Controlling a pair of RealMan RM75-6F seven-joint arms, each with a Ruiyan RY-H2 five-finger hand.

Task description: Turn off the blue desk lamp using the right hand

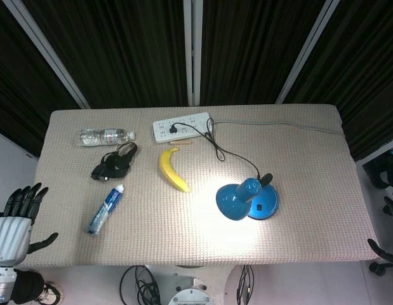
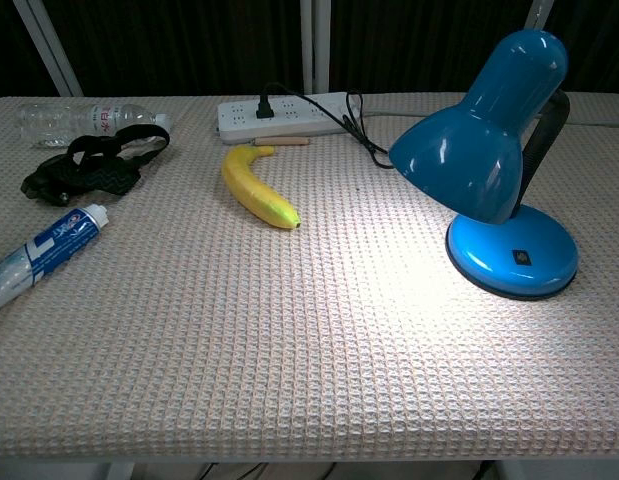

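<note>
The blue desk lamp [image 1: 247, 198] stands right of the table's middle, lit, throwing a bright pool on the cloth. In the chest view the lamp [image 2: 489, 140] bends its shade down to the left over its round base [image 2: 511, 255], and a small black switch [image 2: 522, 257] shows on the base. My right hand [image 1: 388, 232] shows only as dark fingertips and a thumb at the right frame edge, off the table, well apart from the lamp and holding nothing. My left hand [image 1: 15, 219] hovers off the front left corner, fingers spread and empty. The chest view shows neither hand.
A banana [image 1: 173, 169] lies left of the lamp. Behind it is a white power strip [image 1: 181, 126] with the lamp's black cord [image 1: 215, 145]. A water bottle [image 1: 106, 136], a black strap bundle [image 1: 113, 162] and a toothpaste tube [image 1: 106, 209] lie on the left.
</note>
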